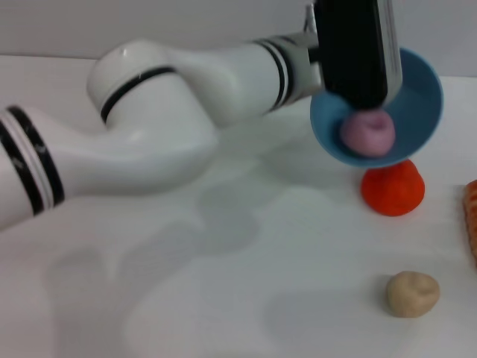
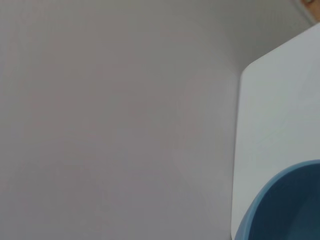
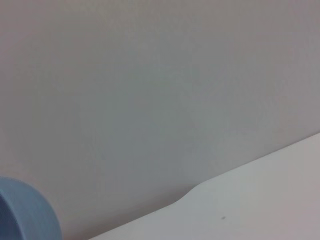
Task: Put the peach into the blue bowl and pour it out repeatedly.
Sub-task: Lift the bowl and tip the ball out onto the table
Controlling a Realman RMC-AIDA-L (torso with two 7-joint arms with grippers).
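Peach point(image 1: 367, 132) inside tilted blue bowl point(image 1: 419, 89)

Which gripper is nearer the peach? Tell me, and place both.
Left. The left gripper is at the tilted blue bowl, directly above the peach lying inside it. The right gripper is not in the head view; its wrist camera shows only the bowl's edge.

1. The left gripper point(image 1: 356, 56) covers the blue bowl's point(image 1: 417, 104) upper inside; its fingers are hidden.
2. An orange object point(image 1: 472, 216) is cut by the head view's edge.
3. The orange-red fruit's point(image 1: 393, 188) top sits behind the bowl.
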